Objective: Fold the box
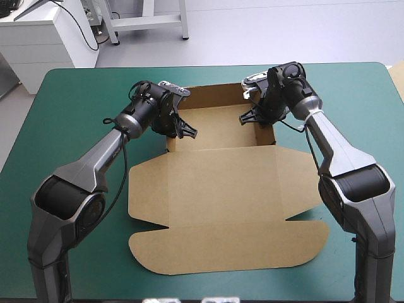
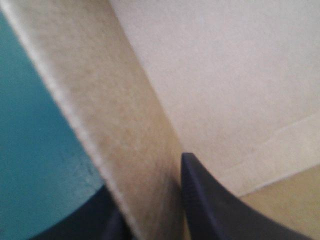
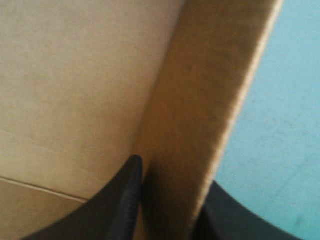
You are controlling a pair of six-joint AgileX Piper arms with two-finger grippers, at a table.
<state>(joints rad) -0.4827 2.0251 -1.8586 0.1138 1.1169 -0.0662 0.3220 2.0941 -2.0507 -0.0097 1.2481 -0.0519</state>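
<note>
Box (image 1: 221, 129) walls stand between opening fingers of left claw (image 1: 184, 130) and right claw (image 1: 250, 117), lid (image 1: 227, 208) flat nearside.

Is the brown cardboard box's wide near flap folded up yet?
No, the wide lid flap of the brown cardboard box lies flat on the teal-green table cover.

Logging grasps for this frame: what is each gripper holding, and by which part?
Neither holds the box: the left gripper is opening around its raised left wall, the right gripper around its raised right wall.
</note>
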